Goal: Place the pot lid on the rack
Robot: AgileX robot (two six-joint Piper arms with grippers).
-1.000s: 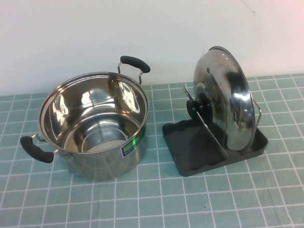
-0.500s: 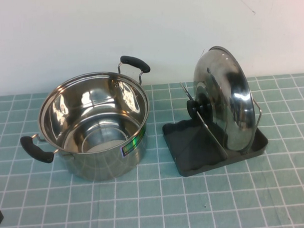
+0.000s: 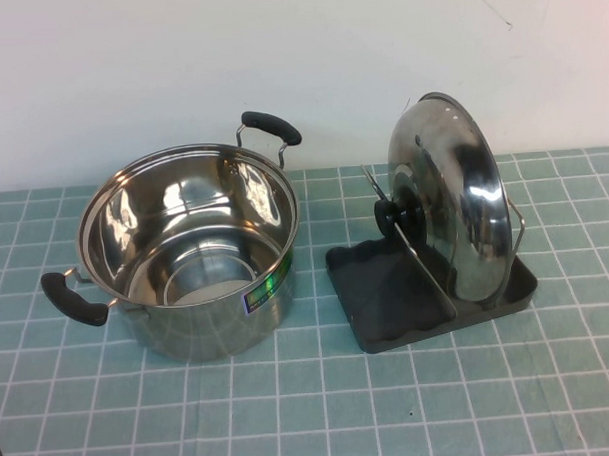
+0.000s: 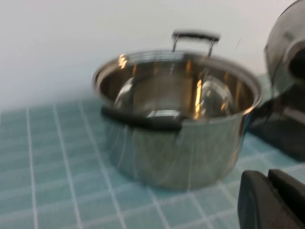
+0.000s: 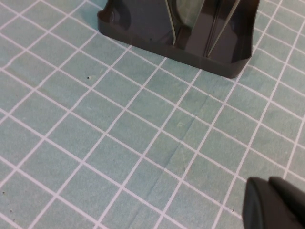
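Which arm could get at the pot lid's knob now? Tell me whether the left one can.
Probably yes. The left gripper hangs above the table beside the pot, its tips together. The pot lid stands in the rack, knob facing the pot; only the pot stands between.

I see the steel pot (image 4: 178,119) on the green-tiled desk (image 4: 52,181), the pot lid (image 4: 288,52) beside it, my left claw (image 4: 271,200) pressed shut nearby.

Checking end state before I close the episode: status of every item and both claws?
pot lid: upright on edge in the rack, knob facing the pot.
rack: flat on the table, holding the lid between its wire loops.
pot: upright, uncovered, empty.
left claw: shut, near the pot, holding nothing.
right claw: shut, over bare cloth short of the rack.
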